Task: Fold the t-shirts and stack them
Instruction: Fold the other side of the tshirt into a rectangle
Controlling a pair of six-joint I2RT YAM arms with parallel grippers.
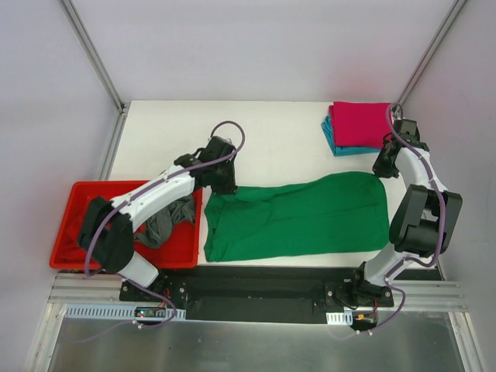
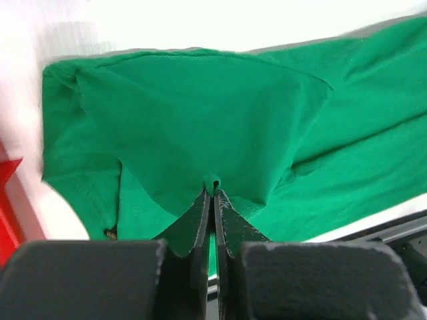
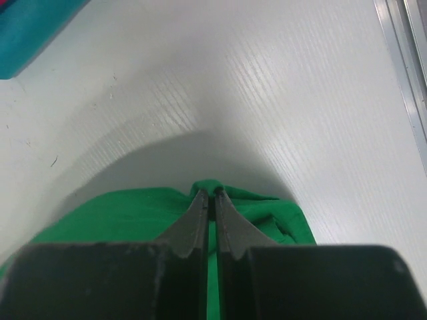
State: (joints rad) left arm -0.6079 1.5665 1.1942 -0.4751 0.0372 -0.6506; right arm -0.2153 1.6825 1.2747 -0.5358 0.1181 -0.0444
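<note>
green t-shirt (image 1: 302,215) stretched left to right, left end effector (image 2: 213,194) and right end effector (image 3: 213,194) clamped on it

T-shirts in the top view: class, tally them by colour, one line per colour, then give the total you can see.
Bright green cloth t-shirt, spread out: 1
Magenta-pink cloth t-shirt, folded: 1
Teal cloth t-shirt, folded beneath it: 1
Dark grey cloth t-shirt, in the red plastic tray: 1
Total: 4
</note>
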